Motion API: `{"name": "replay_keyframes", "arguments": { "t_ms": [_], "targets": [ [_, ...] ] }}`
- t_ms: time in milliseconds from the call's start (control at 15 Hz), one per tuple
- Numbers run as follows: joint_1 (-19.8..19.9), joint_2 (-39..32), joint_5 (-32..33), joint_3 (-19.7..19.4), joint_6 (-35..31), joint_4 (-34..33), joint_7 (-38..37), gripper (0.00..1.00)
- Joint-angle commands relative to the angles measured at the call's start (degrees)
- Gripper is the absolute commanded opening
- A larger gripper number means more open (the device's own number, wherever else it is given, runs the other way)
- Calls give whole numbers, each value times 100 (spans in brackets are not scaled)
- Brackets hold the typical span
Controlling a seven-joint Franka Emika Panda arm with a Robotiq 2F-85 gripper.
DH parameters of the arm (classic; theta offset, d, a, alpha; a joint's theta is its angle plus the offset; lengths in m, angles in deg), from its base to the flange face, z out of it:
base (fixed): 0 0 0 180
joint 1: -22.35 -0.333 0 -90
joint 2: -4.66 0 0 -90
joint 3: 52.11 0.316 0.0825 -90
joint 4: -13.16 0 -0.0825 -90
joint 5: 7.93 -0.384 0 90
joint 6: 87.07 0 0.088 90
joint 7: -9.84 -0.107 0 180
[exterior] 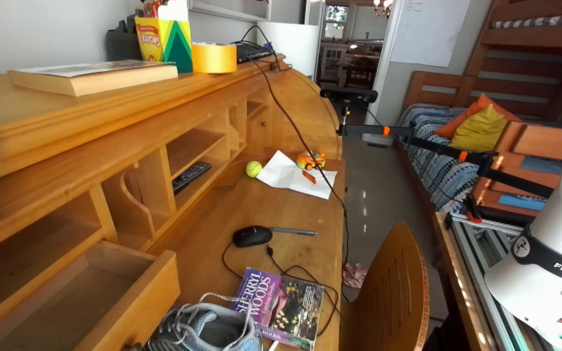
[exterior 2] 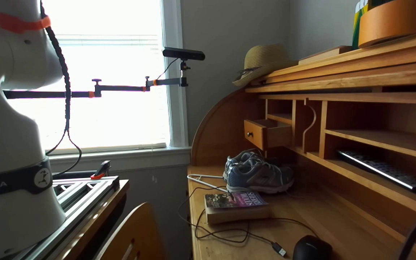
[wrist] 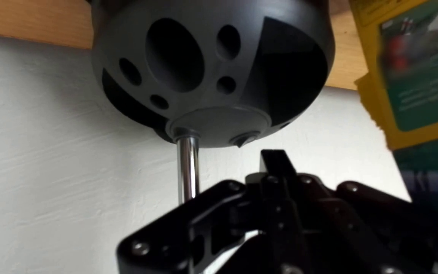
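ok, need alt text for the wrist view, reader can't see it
A black gripper, jaws closed, at the bottom of the frame, its tip just below a rounded dark gray holder with holes and a metal rod. Yellow-and-green box at right; pale wall and wood surface behind.

We see matt plastic on the base [wrist: 211, 72] – shiny metal on its rod [wrist: 188, 167] – smooth wood on the desk [exterior: 242, 204].

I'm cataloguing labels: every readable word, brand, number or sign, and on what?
"CRAYONS": crayon box
"SHERRYL WOODS": purple book cover
"WOODS": book spine
"FRANKA": robot's base band
"EMIKA": same band
Figure logo: same band
Too small or blurred: print on wall sheet; other print on book and crayon box.
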Motion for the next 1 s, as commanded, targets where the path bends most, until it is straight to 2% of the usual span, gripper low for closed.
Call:
{"name": "replay_keyframes", "arguments": {
  "t_ms": [0, 333, 933],
  "targets": [
    [117, -180, -262, 181, -285, -129, 156, 0],
    [77, -283, -508, 195, -584, -137, 279, 0],
    [34, -384, -353, 119, -708, -149, 182, 0]
  ]
}}
